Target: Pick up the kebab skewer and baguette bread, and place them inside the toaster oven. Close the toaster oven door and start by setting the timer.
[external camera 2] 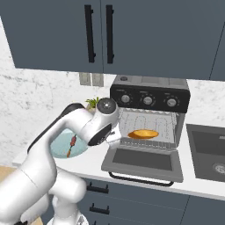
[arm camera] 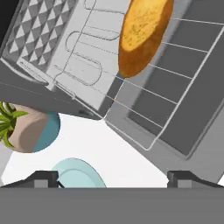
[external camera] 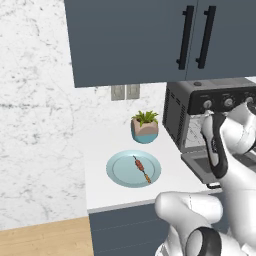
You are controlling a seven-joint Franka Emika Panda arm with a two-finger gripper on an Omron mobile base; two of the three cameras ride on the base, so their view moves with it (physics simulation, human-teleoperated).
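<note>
1. The gripper (arm camera: 113, 177) hangs spread and empty by the toaster oven (external camera 2: 149, 118).
2. The baguette bread (external camera 2: 143, 133) lies on its rack, the toaster oven door (external camera 2: 143, 163) down.
3. The kebab skewer (external camera: 142, 169) rests on a plate (external camera: 120, 170) on the worktop (external camera: 100, 195).

Golden-orange baguette (external camera 2: 143, 133) lies flat on wire rack inside open toaster oven (external camera 2: 149, 94), dark grey box with three knobs across black panel. Oven door (external camera 2: 143, 161) dropped flat toward counter edge, glass window up, handle at front. Kebab skewer (external camera: 142, 169), thin stick threaded with reddish-brown chunks, rests diagonally on pale blue plate (external camera: 120, 170) left of oven.
</note>
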